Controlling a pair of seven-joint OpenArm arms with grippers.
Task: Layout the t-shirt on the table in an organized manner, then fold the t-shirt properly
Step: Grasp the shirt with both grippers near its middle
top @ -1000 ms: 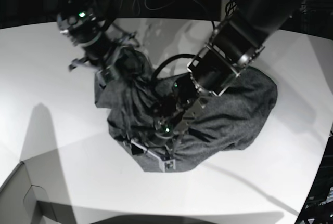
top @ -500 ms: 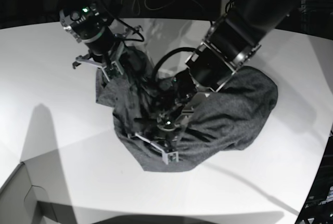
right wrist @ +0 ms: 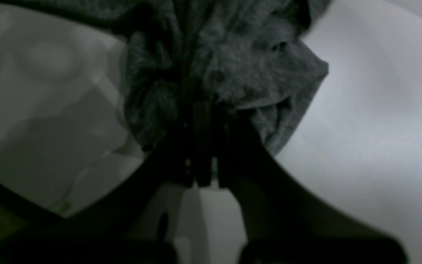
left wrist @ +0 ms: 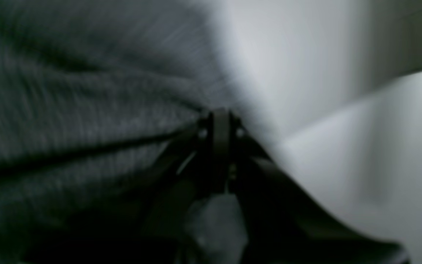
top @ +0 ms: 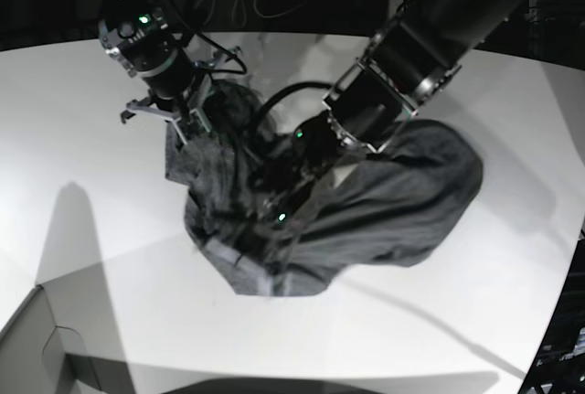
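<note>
Upper left of the base view, our right gripper [top: 187,120] pinches the shirt [top: 411,202]; left gripper [top: 265,234] clamps its lower-left hem, bulk trailing right across the table [top: 82,165].

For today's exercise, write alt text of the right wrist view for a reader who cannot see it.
The right gripper, a dark shape seen from above, is shut on a bunched fold of the dark grey t-shirt. The crumpled cloth fills the top middle. The white table spreads to either side, shadowed on the left.
</note>
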